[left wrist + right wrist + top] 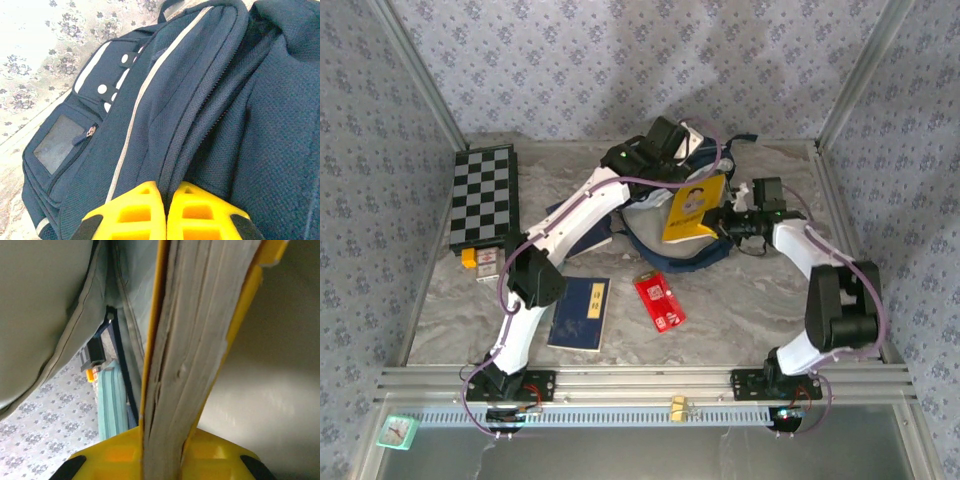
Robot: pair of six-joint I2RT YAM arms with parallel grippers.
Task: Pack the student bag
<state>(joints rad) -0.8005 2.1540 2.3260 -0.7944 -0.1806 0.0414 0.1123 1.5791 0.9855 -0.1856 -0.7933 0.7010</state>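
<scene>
Flower-patterned walls (pixel 620 60) close in a grey marbled tabletop (pixel 740 310), and at the middle of its far edge we see the student bag (pixel 645 225) lying open, its pale lining showing. The left fingers (pixel 147 202) sit nearly together and pinch a ridge of the bag's navy fabric beside the zipper. From the left wrist we also see the white stripe trim and a front pocket with a clear window. The right fingers (pixel 122 452) clamp the page edge of a yellow book (pixel 692 208), which stands tilted at the bag's mouth, its cover facing up toward the overhead camera. From the right wrist the pages run upward between the fingers, with the lining just beside them. A checkerboard (pixel 483 195) lies at the far left corner. A blue book (pixel 579 313) rests near the near edge, and a red packet (pixel 659 301) lies just right of it, apart.
</scene>
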